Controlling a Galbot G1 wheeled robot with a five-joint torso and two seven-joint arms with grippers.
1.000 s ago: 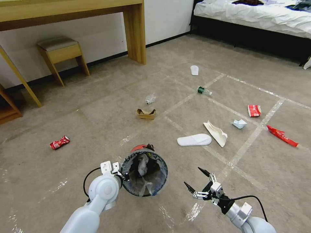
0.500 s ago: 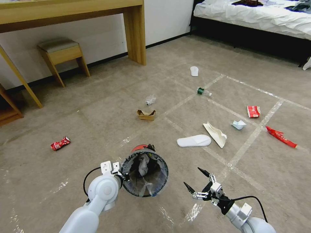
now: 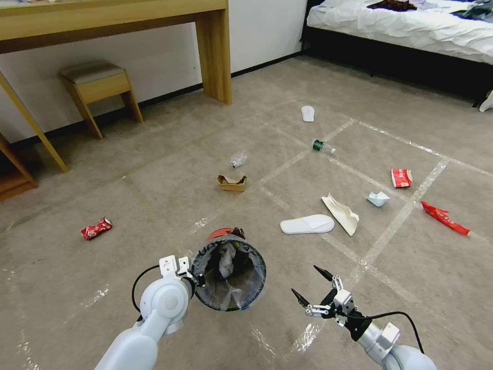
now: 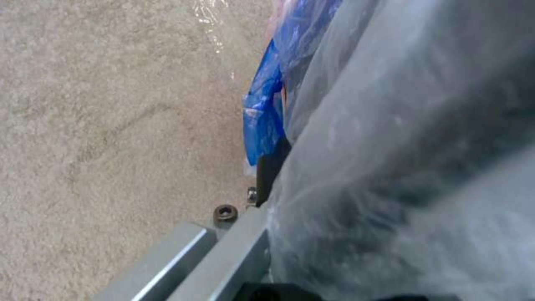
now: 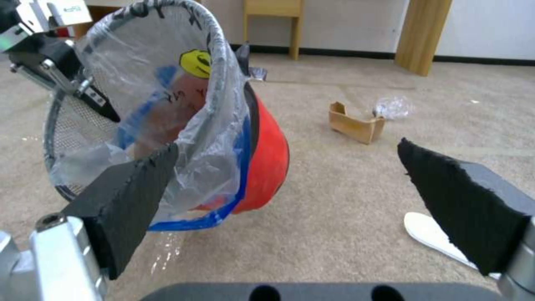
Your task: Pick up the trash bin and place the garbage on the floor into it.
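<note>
Carpet floor (image 3: 154, 195) crossed by whitish tape lines is carrying scattered garbage while both arms are reaching forward over it. Farthest to the left of the left gripper (image 3: 197, 277), a crushed red can (image 3: 96, 228) is lying well apart on the carpet. The left gripper is pinching the rim of the trash bin (image 3: 228, 275), holding it tilted with its bag-lined mouth facing up toward the head camera; in the left wrist view the clear liner (image 4: 401, 146) and its blue edge (image 4: 262, 117) are pressing against the finger. Beyond the bin, a brown cardboard piece (image 3: 231, 181) and a crumpled clear bottle (image 3: 238, 158) are lying near each other. The right gripper (image 3: 318, 289) is hovering just right of the bin, its black fingertips (image 5: 133, 184) spread wide and holding nothing. Ahead of it a white slipper (image 3: 307, 224) is lying just beside crumpled paper (image 3: 341, 211). Farther ahead, a green-labeled bottle (image 3: 322, 147) and a second slipper (image 3: 307, 113) are resting. To its right, a folded pale paper (image 3: 378, 198), a red packet (image 3: 401, 177) and a long red wrapper (image 3: 444, 218) are lying near one another.
</note>
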